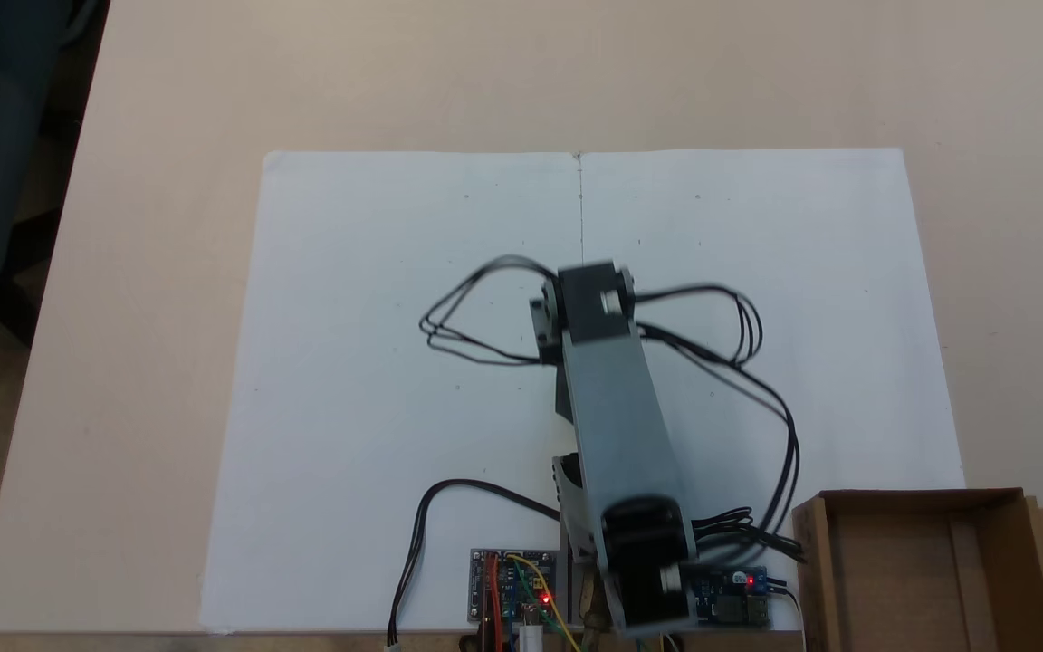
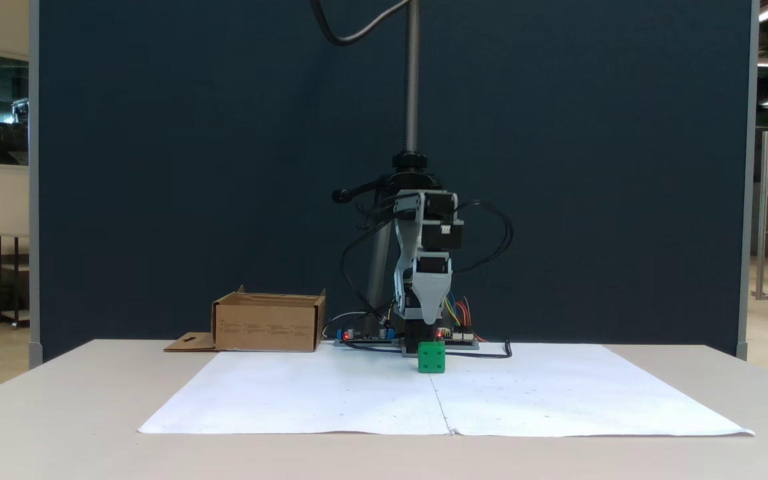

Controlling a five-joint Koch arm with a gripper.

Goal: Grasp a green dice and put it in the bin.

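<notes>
A: Where is the green dice relative to the claw?

B: In the fixed view from the table's front, the cube sits on the white paper sheet, on the fold line that runs down the middle, toward the sheet's far edge near the arm's base. The claw hangs above it, pointing down, with a visible gap between its tip and the top of the cube. So the coming move reads as a short descent, hardly any sideways travel.

A: And from above?

B: The arm covers that spot, so I cannot place the cube there.

A: Does the cube have a long axis to line up with?

B: No, it is a cube. One face looks at the front camera nearly square, so its sides seem to run along and across the sheet.

A: How wide is the claw?

B: I cannot tell. From the front its two parts lie one behind the other as a single grey wedge. It holds nothing and touches nothing that I can see.

A: The bin?

B: At the table's back edge, well apart from the cube, left of the arm's base in the front view, and at the lower right corner in the view from above. Its inside looks bare.
</notes>
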